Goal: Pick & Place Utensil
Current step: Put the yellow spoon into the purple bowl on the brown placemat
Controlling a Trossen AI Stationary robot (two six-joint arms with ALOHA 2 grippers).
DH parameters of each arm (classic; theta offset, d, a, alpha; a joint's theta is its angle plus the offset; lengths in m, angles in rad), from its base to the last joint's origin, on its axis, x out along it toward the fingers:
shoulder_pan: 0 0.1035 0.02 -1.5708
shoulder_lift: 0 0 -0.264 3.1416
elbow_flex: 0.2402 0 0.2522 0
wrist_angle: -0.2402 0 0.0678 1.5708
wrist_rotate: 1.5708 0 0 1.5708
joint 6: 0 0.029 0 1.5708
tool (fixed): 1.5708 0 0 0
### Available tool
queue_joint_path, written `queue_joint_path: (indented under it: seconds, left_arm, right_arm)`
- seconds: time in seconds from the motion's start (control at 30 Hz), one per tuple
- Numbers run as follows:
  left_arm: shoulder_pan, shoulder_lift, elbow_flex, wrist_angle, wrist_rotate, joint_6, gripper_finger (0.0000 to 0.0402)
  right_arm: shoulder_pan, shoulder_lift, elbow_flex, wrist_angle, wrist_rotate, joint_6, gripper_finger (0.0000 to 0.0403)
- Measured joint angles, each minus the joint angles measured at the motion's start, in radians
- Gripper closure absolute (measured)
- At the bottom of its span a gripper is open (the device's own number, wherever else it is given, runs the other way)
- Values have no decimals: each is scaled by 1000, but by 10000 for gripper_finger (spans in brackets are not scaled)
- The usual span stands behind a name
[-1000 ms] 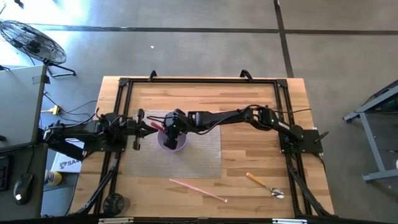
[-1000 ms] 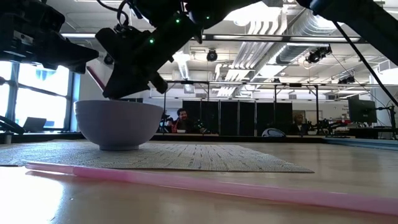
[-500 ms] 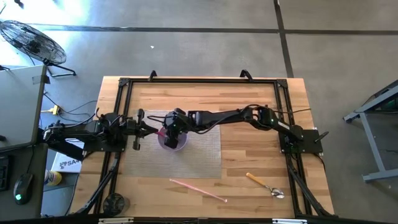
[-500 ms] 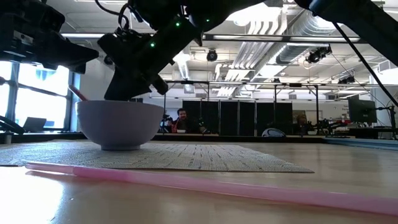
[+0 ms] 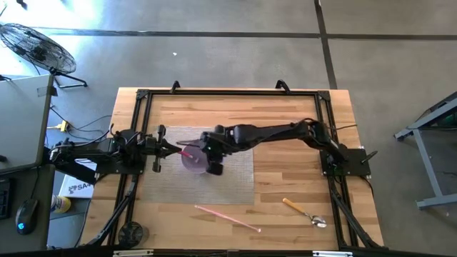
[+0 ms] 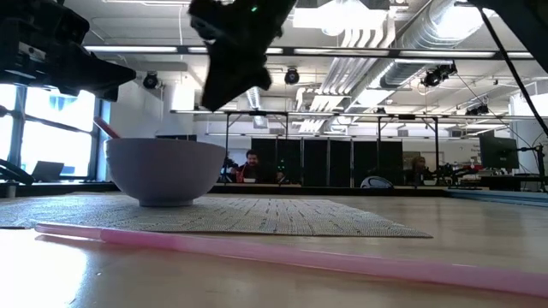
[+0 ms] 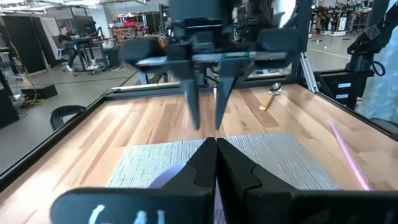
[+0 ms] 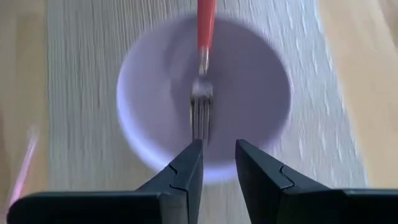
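A lavender bowl (image 5: 191, 160) (image 6: 163, 169) (image 8: 202, 93) stands on a grey woven mat (image 5: 235, 178). In it lies a fork (image 8: 200, 112) with a red handle (image 5: 187, 150) (image 6: 106, 128). The tines rest on the bowl's bottom, and the handle leans over the rim toward the left arm. My right gripper (image 5: 215, 163) (image 8: 217, 158) is open, hovers above the bowl's right side and touches nothing. It is well above the rim in the low view (image 6: 235, 51). My left gripper (image 5: 168, 146) (image 7: 216, 149) waits shut, left of the bowl.
A long pink straw (image 5: 227, 218) (image 6: 300, 257) lies on the wood near the table's near edge. A spoon with an orange handle (image 5: 303, 210) lies near the near right corner. A black frame (image 5: 228, 91) runs round the table top.
The fork sank into the bowl, and its red handle dropped from a steep slant to rest on the rim. My right gripper let go of it, rose well above the bowl and moved toward the table's right edge.
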Motion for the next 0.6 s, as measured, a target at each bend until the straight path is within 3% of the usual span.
queue_joint_path:
  seconds: [0.17, 0.33, 0.47, 0.6]
  left_arm:
    - [0, 0, 0, 0, 0, 0, 400]
    - [0, 0, 0, 0, 0, 0, 400]
    - [0, 0, 0, 0, 0, 0, 400]
    - [0, 0, 0, 0, 0, 0, 400]
  right_arm:
    - [57, -12, 0, -276, -4, 132, 315]
    - [146, -16, -19, -459, -103, 270, 315]
    - [214, -16, -62, -628, -142, 556, 314]
    - [276, -19, -142, -738, -282, 804, 305]
